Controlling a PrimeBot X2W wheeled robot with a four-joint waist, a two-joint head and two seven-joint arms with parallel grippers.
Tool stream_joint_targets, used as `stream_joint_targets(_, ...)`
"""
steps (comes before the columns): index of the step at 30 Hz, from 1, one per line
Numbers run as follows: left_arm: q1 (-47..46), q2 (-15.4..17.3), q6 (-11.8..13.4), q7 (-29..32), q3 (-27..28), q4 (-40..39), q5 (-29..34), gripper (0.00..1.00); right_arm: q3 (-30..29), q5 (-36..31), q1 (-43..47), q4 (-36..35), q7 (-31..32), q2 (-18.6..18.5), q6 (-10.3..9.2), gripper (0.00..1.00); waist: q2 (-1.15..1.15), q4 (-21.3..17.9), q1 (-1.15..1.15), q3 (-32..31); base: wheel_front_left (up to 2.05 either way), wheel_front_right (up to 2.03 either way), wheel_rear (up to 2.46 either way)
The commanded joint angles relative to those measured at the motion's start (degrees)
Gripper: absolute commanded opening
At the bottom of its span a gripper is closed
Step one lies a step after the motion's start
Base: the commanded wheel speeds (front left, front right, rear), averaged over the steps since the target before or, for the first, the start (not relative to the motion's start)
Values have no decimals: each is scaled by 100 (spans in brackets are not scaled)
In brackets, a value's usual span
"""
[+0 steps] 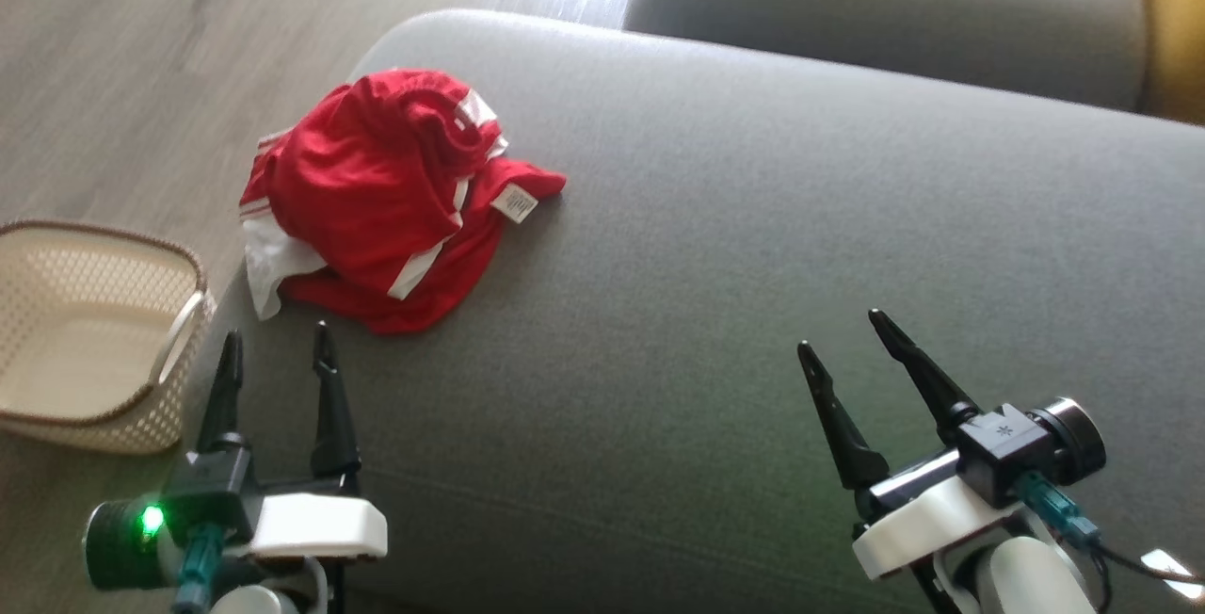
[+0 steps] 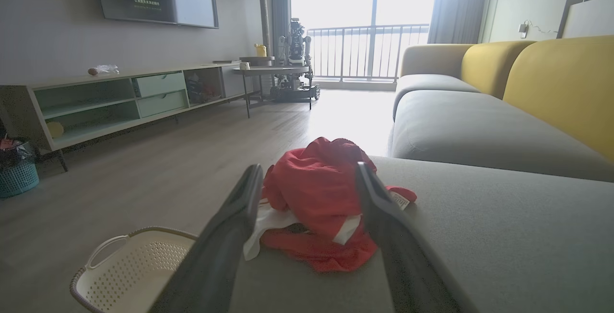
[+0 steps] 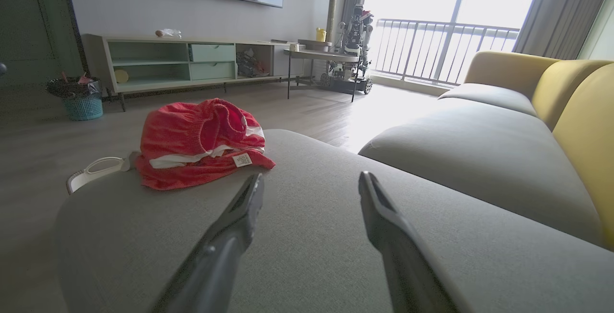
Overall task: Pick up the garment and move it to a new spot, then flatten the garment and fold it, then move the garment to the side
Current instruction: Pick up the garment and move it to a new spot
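Garment (image 1: 377,209), red with white stripes, lies crumpled in a heap near the far left corner of the grey sofa cushion (image 1: 706,294). Its white part reaches the cushion's edge, just above the cream basket (image 1: 132,430) on the floor beside the sofa. White care label (image 1: 514,203) sticks out on the heap's right side, so the fabric is probably twisted or inside-out somewhere; can't tell which. Left gripper (image 1: 277,333) hovers high just short of the heap, fingers spread wide and pointing at it. In the left wrist view the heap sits framed between the two fingers, which reads as lined up for a grab. Nothing held. Right gripper (image 1: 841,331) is also spread wide and empty, over bare cushion well apart from the garment. It is likely parked there because that open stretch is where the cloth could be laid out. Judgement: first step, pick-up not yet done, nothing flattened or folded. Heap is soft and layered, so a pinch may catch only the top layer, and the part at the edge could drag it off toward the basket.
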Motion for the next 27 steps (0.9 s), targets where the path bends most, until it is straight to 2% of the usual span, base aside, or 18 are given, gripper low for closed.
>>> stream_joint_targets(1,-222,2,32,-69,188,-233,-58,100,95,-26,-191,-222,-54,-60,-1,100,0,79,0,95,0,0,0)
stream_joint_targets(8,-566,-7,-135,-69,412,-239,-201,100,94,-163,-206,-340,-54,-60,-1,100,0,89,0,353,0,0,0)
stream_joint_targets(15,-1684,37,-653,-69,741,-89,-500,100,64,-412,-391,-456,-54,-60,-1,100,0,-41,0,970,0,0,0)
stream_joint_targets(17,-2085,96,-811,-69,810,159,-558,100,40,-485,-431,-470,-54,-60,-1,100,0,-85,0,1131,0,0,0)
stream_joint_targets(19,-2715,308,-974,-69,901,769,-563,100,35,-559,-474,-499,-54,-60,-1,100,0,-162,0,1332,0,0,0)
stream_joint_targets(21,-2948,399,-1014,-69,919,986,-546,100,32,-580,-484,-506,-54,-60,-1,100,0,-188,0,1392,0,0,0)
stream_joint_targets(27,-4345,863,-1257,155,928,2363,-595,100,62,-578,-648,-542,-54,-60,-1,100,0,-420,0,1788,0,0,0)
